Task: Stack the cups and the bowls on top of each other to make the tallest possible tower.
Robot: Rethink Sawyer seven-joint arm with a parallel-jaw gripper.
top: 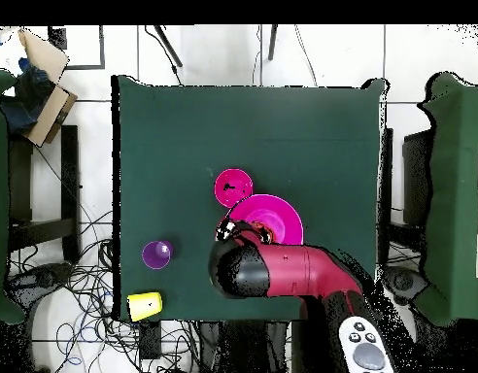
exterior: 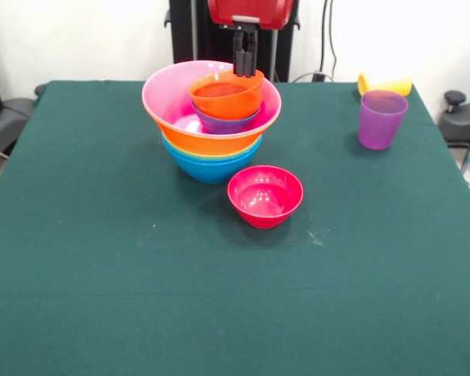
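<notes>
- Your gripper (exterior: pixel 245 72) hangs with its dark fingers pressed close together, tips at the back rim of the small glossy orange-red plastic bowl (exterior: pixel 225 94); whether they pinch that rim, you cannot tell.
- That bowl tops the tower (exterior: pixel 211 117), over a small purple bowl (exterior: pixel 223 121), the wide pink bowl (exterior: pixel 166 98), an orange bowl (exterior: pixel 211 144) and a light blue base bowl (exterior: pixel 211 168).
- Only the front view shows these layers; overhead, the red and black arm (top: pixel 282 272) covers most of the tower.
- Just beside the tower sits the crimson round bowl (exterior: pixel 265 195).
- Well apart from the tower, the translucent purple tumbler (exterior: pixel 381 119) stands upright; the opaque yellow tumbler (exterior: pixel 385 84) lies tipped beyond it.
</notes>
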